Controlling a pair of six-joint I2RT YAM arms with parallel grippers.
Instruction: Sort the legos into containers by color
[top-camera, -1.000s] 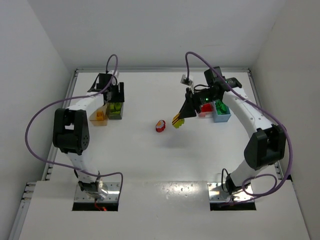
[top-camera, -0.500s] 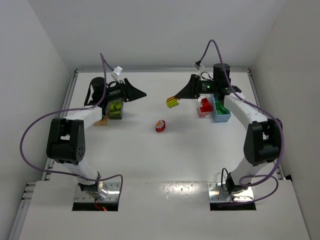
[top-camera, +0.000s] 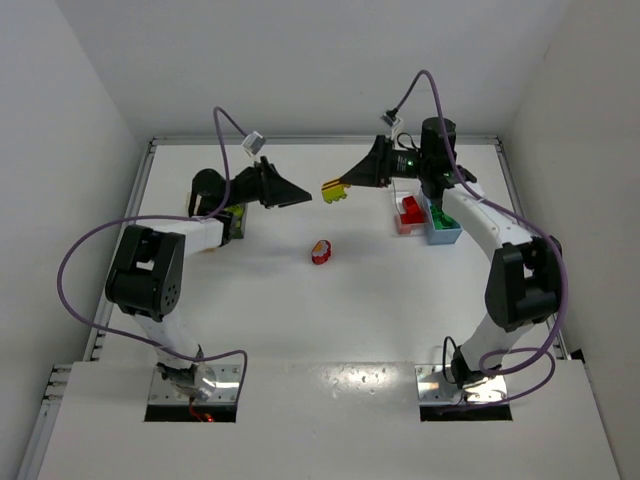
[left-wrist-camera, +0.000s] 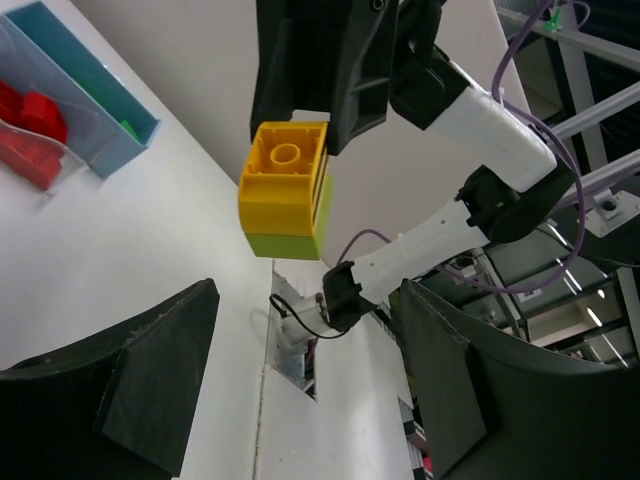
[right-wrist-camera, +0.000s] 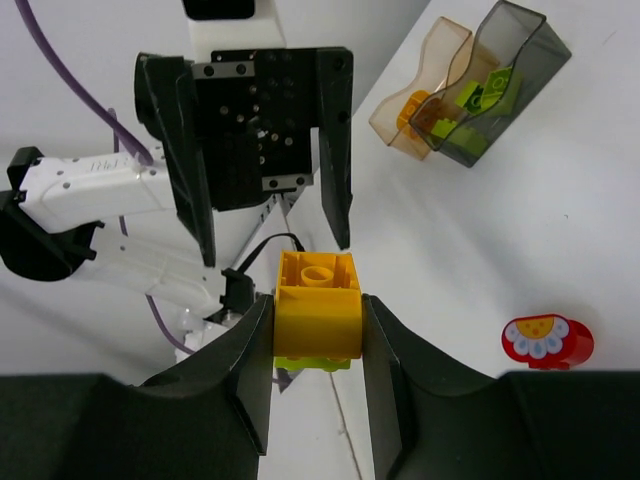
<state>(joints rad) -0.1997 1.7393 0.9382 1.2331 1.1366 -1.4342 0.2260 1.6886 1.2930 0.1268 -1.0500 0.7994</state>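
Pinching one yellow-green cluster (right-wrist-camera: 317, 315), four containers (right-wrist-camera: 528, 45)

Glossy plastic brick (right-wrist-camera: 318, 312), smooth matt table (top-camera: 300, 310)

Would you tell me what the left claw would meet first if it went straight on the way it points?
Most likely the yellow-green stack in the right claw, straight ahead of the left claw; the gap is unclear.
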